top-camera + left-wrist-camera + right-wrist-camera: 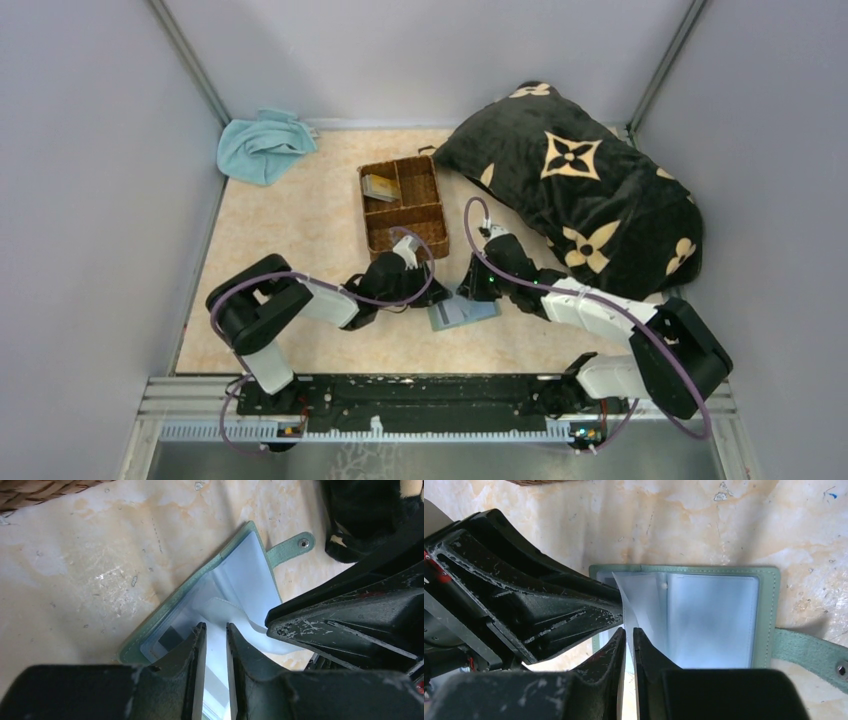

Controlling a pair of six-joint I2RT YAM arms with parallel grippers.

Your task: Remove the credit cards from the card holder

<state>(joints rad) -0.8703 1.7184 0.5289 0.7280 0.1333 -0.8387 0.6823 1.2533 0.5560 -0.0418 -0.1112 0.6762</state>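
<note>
Card holder: the grey-green card holder [463,313] lies open and flat on the table [290,240]. It is near the front of the wicker basket [385,228], between the two grippers.
Left gripper: the left gripper [215,630] has its jaws a little apart. Its tips are down on the holder's left side, and nothing shows in its grip.
Right gripper: the right gripper [629,631] pinches a clear pocket page [641,597], lifted off the holder.
Credit cards: a small stack of credit cards [380,187] sits in the basket's back-left part.
</note>
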